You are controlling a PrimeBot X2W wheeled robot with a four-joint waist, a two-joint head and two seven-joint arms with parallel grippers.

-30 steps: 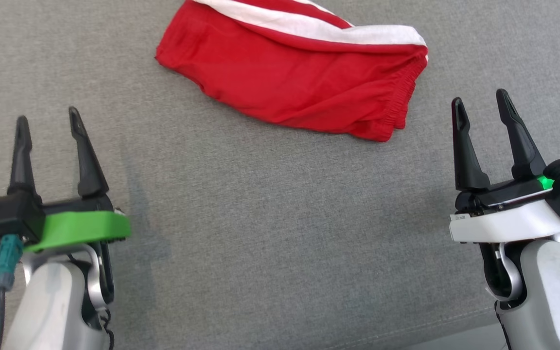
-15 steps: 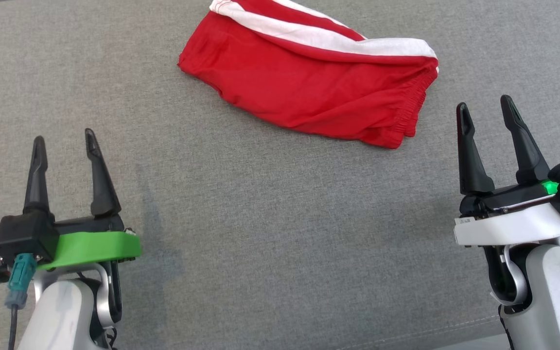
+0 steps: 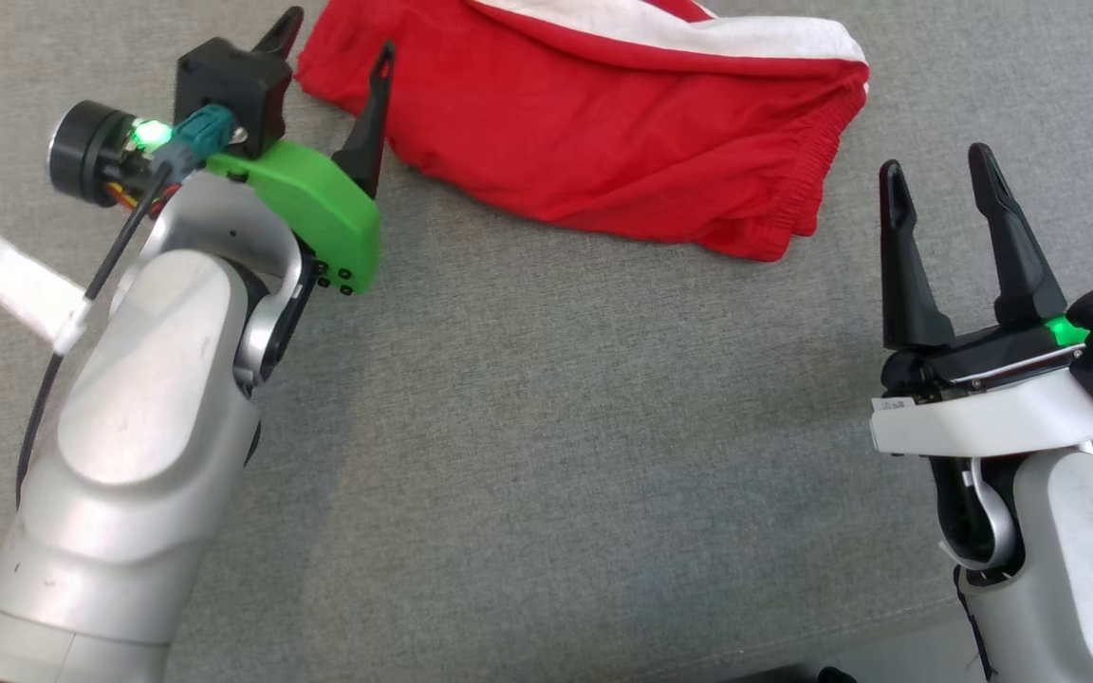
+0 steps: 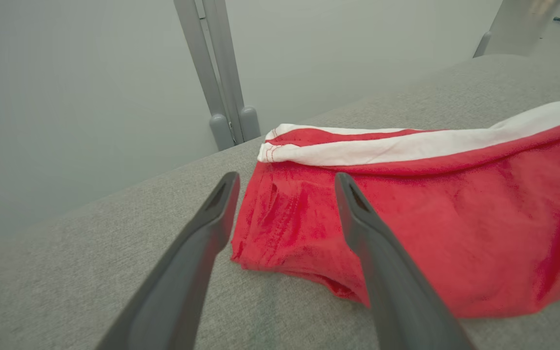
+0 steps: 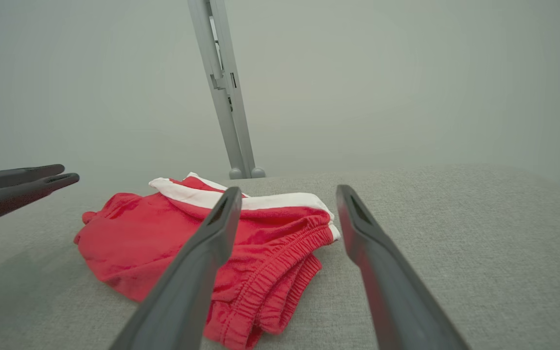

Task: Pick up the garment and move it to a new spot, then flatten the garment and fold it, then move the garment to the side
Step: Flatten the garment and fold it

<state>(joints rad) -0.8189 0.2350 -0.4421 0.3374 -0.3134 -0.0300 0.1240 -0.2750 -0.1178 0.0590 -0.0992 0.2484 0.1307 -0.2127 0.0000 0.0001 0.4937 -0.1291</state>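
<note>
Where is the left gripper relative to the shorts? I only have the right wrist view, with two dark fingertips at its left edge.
Observer: In the head view the left gripper is at the left corner of the red shorts.
Operator: Open or shut?
Observer: Open. The left wrist view shows its fingers apart, with the hem corner between them and nothing gripped.
Operator: My own fingers overlap the waistband here. Are they touching it?
Observer: No. From the head, the right gripper is short of the waistband end, with bare grey surface between.
</note>
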